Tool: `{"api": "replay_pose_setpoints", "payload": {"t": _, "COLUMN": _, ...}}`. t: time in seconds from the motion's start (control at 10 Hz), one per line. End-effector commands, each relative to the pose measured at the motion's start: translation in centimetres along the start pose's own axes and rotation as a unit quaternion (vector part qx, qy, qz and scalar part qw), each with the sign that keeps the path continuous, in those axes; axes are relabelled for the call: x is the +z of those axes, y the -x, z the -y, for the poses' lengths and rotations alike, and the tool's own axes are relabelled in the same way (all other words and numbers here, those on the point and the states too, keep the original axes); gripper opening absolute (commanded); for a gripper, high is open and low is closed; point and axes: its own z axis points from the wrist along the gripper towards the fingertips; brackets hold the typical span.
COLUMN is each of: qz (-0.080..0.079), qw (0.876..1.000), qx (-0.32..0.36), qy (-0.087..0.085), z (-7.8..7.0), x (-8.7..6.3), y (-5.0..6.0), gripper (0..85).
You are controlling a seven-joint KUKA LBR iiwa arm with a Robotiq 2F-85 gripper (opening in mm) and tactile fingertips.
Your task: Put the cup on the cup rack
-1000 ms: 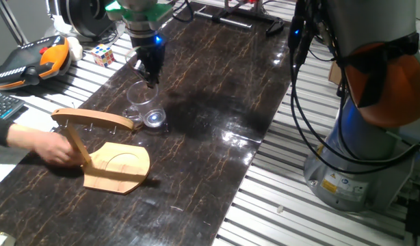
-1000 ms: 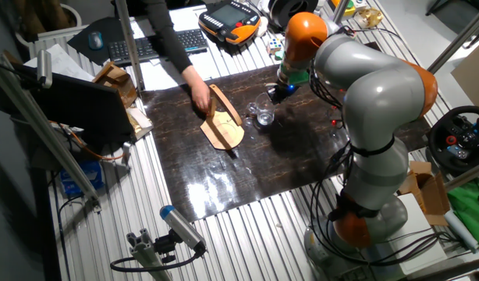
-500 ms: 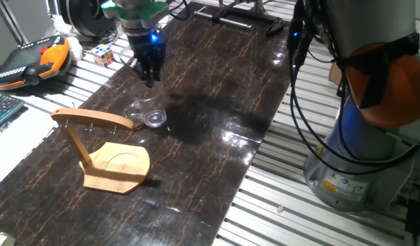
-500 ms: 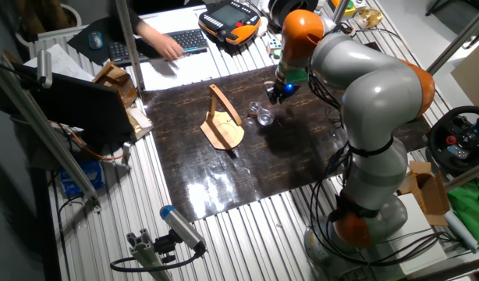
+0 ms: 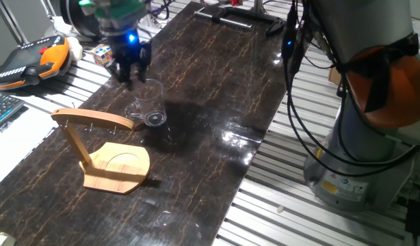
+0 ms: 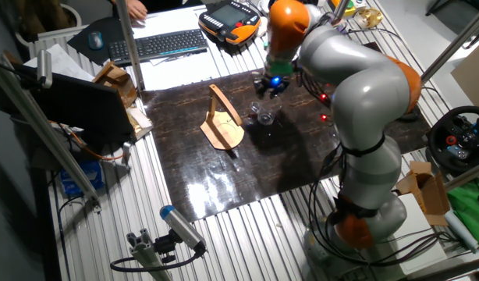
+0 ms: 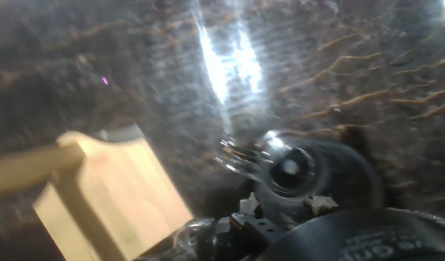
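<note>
The glass mug [image 5: 149, 104] rests on the dark worktop [image 5: 210, 82], just right of the wooden cup rack [image 5: 100, 147] and not yet hung. The end effector [image 5: 130, 72] hovers at its rim; the jaws are part open. Grasping, lifting and hooking remain.

Dark marbled tabletop [image 5: 217, 82] on ribbed aluminium bench [image 6: 247, 234]; keyboard [image 6: 157, 44], mouse [image 6: 95, 37], orange pendant [image 5: 29, 60], Rubik's cube [image 5: 102, 53], steering wheel [image 6: 458, 144] around; bright glare on top.
</note>
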Motion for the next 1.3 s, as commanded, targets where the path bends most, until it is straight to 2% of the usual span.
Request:
{"api": "replay_pose_setpoints", "payload": {"t": 0.0, "qz": 0.001, "qw": 1.0, "qx": 0.004, "qy": 0.001, "z": -0.4, "x": 0.2, "y": 0.2, "gripper": 40.7}}
{"api": "replay_pose_setpoints", "payload": {"t": 0.1, "qz": 0.002, "qw": 1.0, "qx": -0.001, "qy": -0.001, "z": -0.1, "x": 0.6, "y": 0.7, "gripper": 41.0}}
{"api": "replay_pose_setpoints", "payload": {"t": 0.4, "qz": -0.005, "qw": 1.0, "qx": -0.012, "qy": 0.01, "z": 0.9, "x": 2.1, "y": 1.6, "gripper": 40.3}}
{"api": "replay_pose_setpoints", "payload": {"t": 0.7, "qz": -0.011, "qw": 1.0, "qx": -0.01, "qy": 0.011, "z": 1.0, "x": 2.5, "y": 1.5, "gripper": 38.3}}
{"api": "replay_pose_setpoints", "payload": {"t": 0.9, "qz": -0.006, "qw": 1.0, "qx": -0.01, "qy": 0.011, "z": 1.3, "x": 3.5, "y": 1.4, "gripper": 34.3}}
{"api": "replay_pose_setpoints", "payload": {"t": 1.1, "qz": 0.003, "qw": 1.0, "qx": -0.001, "qy": 0.008, "z": 0.8, "x": 4.3, "y": 1.1, "gripper": 31.7}}
{"api": "replay_pose_setpoints", "payload": {"t": 1.2, "qz": 0.006, "qw": 1.0, "qx": -0.001, "qy": 0.007, "z": 0.9, "x": 4.5, "y": 1.1, "gripper": 26.0}}
